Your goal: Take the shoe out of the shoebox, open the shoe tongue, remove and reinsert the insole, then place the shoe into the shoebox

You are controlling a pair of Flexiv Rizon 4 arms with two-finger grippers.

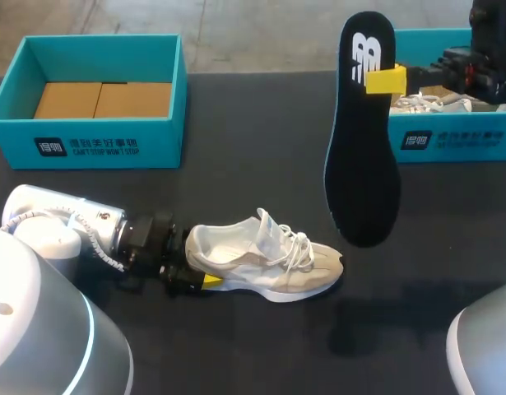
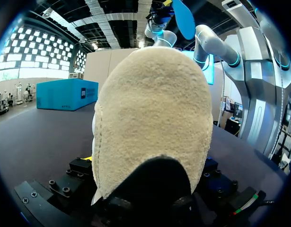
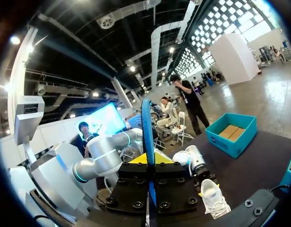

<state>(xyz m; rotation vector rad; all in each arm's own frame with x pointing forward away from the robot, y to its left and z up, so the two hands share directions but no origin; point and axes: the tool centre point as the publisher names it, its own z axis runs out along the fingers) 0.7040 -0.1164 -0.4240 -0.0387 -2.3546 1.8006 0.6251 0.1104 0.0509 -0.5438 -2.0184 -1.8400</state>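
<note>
**Insole out and held high, shoe held at the heel**

My right gripper [image 1: 387, 80] comes in from the upper right of the head view and is clamped on the insole [image 1: 364, 132]. It holds the insole in the air near its upper end, with one yellow tip across its dark face. The insole hangs lengthwise, well above the table [image 1: 261, 156], and its lower end reaches toward the centre right. In the right wrist view it stands edge-on, pinched between the two finger blocks.

The shoe [image 1: 265, 259] sits upright on its sole in the lower middle of the head view, with its toe toward the right and its laces loose. My left gripper [image 1: 205, 280] is closed on the heel. One yellow tip shows against the near side, and the other is hidden behind the shoe. In the left wrist view the beige heel fills the space straight ahead of the gripper.

One teal shoebox [image 1: 88, 148] stands open at the upper left, with brown cardboard inside. A second shoebox [image 1: 458, 140] stands at the upper right, behind the raised insole, and something white and laced lies inside it.
</note>
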